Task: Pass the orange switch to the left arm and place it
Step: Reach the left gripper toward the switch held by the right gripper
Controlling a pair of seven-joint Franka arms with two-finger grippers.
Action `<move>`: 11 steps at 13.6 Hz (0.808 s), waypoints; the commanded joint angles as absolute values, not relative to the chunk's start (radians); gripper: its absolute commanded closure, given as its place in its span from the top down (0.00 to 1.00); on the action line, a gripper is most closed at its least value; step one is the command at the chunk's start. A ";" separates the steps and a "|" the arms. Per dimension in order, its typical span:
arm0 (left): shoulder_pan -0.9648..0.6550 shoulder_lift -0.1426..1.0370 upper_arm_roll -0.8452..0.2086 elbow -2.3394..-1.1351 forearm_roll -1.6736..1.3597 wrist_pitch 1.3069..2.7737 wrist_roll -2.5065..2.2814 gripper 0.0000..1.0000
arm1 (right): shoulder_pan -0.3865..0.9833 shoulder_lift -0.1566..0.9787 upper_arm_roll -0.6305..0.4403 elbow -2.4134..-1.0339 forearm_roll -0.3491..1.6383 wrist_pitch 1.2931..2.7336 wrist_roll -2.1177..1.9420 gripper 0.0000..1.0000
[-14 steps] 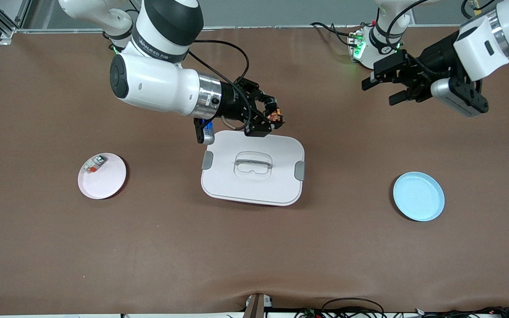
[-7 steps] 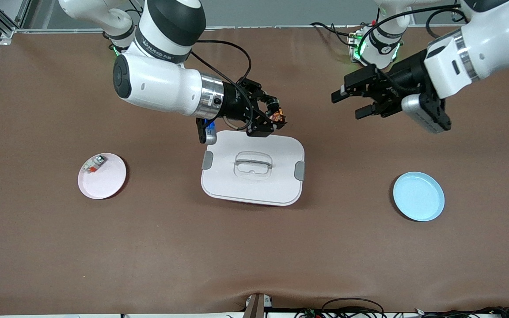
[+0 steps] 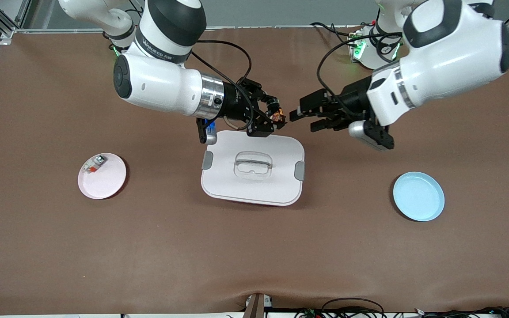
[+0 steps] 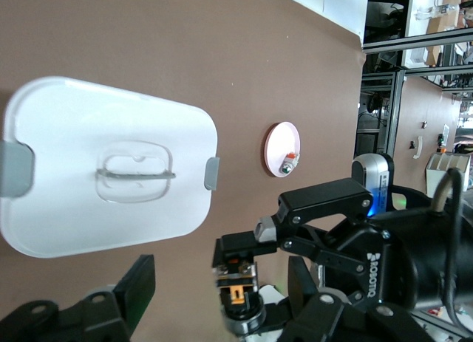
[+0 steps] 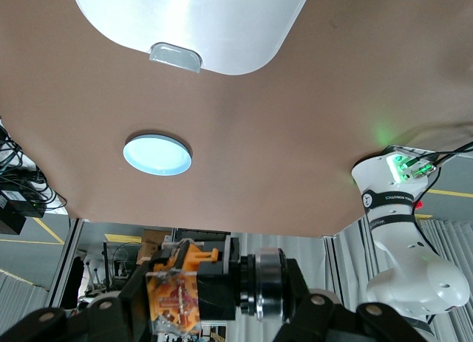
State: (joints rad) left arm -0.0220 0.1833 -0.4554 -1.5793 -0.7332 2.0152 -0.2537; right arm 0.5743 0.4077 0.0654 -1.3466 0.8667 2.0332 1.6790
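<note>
Orange switch (image 3: 275, 116) sitting pinched in the right gripper (image 3: 272, 118), jaws pressed onto its two ends, orange face pointing toward the left arm; hanging in the air over the box's edge nearest the arm bases, clear of the lid; left gripper (image 3: 301, 115) hovering just beside it over the bare surface (image 3: 254, 247), jaws spread and levelled at the switch, not yet touching as far as the front view tells; judging this as the handover step, roughly midway through the task; doing it well probably meaning easing the spread jaws straight in across the switch's axis, closing on the exposed middle only, keeping both wrists above the box (image 3: 252, 168) rather than dipping toward its lid; holding the right grip firm until the left one is seated, since the part is tiny and a slip would likely drop it onto the lid; blue plate (image 3: 418, 196) lying toward the left arm's end, pink plate (image 3: 102, 182) toward the right arm's end carrying a small white-grey component (image 3: 94, 164)
</note>
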 commanded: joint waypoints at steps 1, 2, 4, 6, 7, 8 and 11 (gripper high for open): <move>-0.060 0.164 -0.460 -1.641 -0.750 2.078 -0.290 0.80 | 0.581 0.422 0.061 -1.321 0.881 2.037 1.689 0.36; -0.072 0.158 -0.460 -1.664 -0.750 2.098 -0.293 0.80 | 0.581 0.422 0.061 -1.321 0.881 2.037 1.689 0.36; -0.087 0.141 -0.460 -1.698 -0.749 2.117 -0.296 0.80 | 0.581 0.422 0.061 -1.321 0.881 2.036 1.689 0.36; -0.092 0.126 -0.462 -1.713 -0.747 2.117 -0.313 0.80 | 0.581 0.422 0.061 -1.321 0.881 2.036 1.690 0.36; -0.092 0.121 -0.462 -1.716 -0.746 2.117 -0.314 0.79 | 0.581 0.420 0.061 -1.321 0.881 2.036 1.690 0.36; -0.092 0.120 -0.462 -1.717 -0.746 2.117 -0.314 0.73 | 0.581 0.420 0.061 -1.321 0.881 2.036 1.690 0.36; -0.092 0.121 -0.462 -1.717 -0.746 2.117 -0.318 0.43 | 0.580 0.420 0.061 -1.321 0.882 2.033 1.694 0.36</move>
